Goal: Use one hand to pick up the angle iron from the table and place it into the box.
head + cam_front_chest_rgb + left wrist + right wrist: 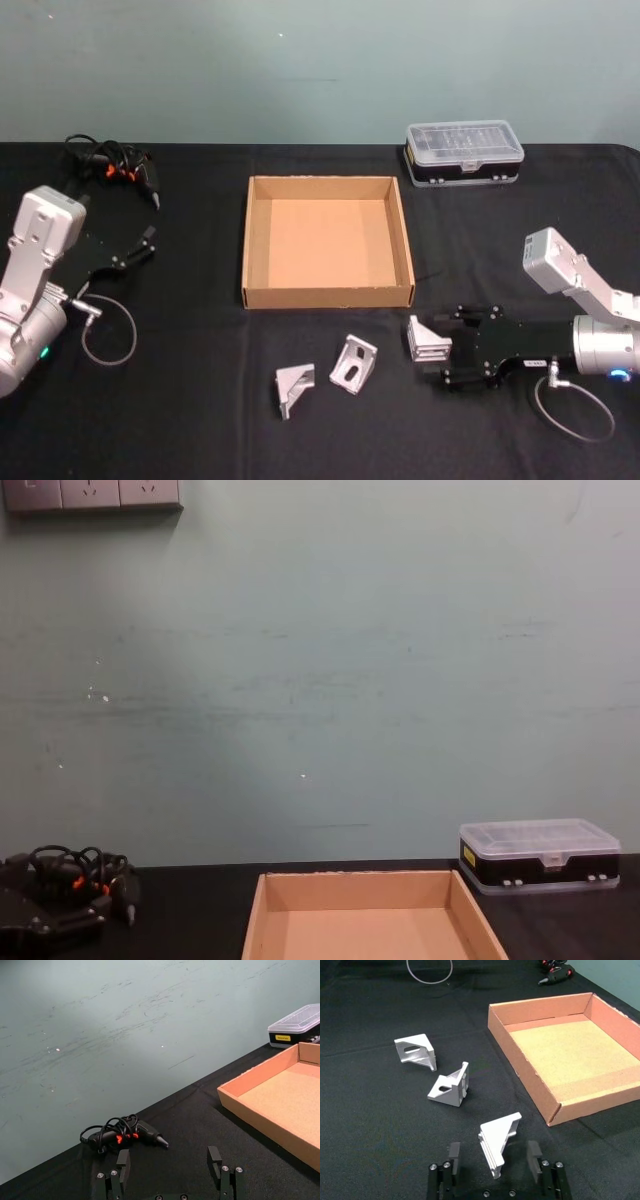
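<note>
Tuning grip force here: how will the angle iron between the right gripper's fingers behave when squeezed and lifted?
The angle iron looks like ribbed solid metal, so it is probably rigid and fairly heavy for its size. Its smooth faces may slip. It sits skewed between the open fingers of the right gripper, so it could twist when clamped.

Soft, even light from above lays faint shadows inside the box (325, 296) and dulls the matte table (200, 420).
</note>
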{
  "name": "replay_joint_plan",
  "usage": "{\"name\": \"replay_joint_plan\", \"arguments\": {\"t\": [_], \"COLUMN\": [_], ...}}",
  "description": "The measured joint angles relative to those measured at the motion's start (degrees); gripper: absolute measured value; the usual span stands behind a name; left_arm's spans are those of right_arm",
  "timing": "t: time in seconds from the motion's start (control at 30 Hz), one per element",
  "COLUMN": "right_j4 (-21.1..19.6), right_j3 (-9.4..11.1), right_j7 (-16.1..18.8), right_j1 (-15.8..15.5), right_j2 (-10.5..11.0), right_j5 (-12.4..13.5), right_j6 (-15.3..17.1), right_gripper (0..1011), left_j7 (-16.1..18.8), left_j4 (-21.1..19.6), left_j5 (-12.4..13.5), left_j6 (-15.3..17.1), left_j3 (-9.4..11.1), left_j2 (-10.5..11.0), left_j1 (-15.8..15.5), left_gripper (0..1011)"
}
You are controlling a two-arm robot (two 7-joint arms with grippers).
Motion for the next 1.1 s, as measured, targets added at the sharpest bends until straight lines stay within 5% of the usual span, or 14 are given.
{"name": "replay_joint_plan", "arguments": {"t": [0.8,1.1], "right_j4": [-0.1,-0.1], "right_j3": [0.05,0.05], "right_j7": [-0.01,-0.01], "right_j1": [-0.09,-0.09], "right_j2": [0.08,0.08], "right_j5": [-0.02,-0.02], "right_j6": [0.1,0.1], "right_gripper": [118,64], "left_j7": [0.0,0.0], "left_j4": [0.0,0.0], "left_j5": [0.0,0.0], "left_j6": [0.0,0.0], "left_j3": [0.0,0.0], "left_j2": [0.0,0.0], "left_j1": [0.0,0.0], "left_gripper": [1011,1011]}}
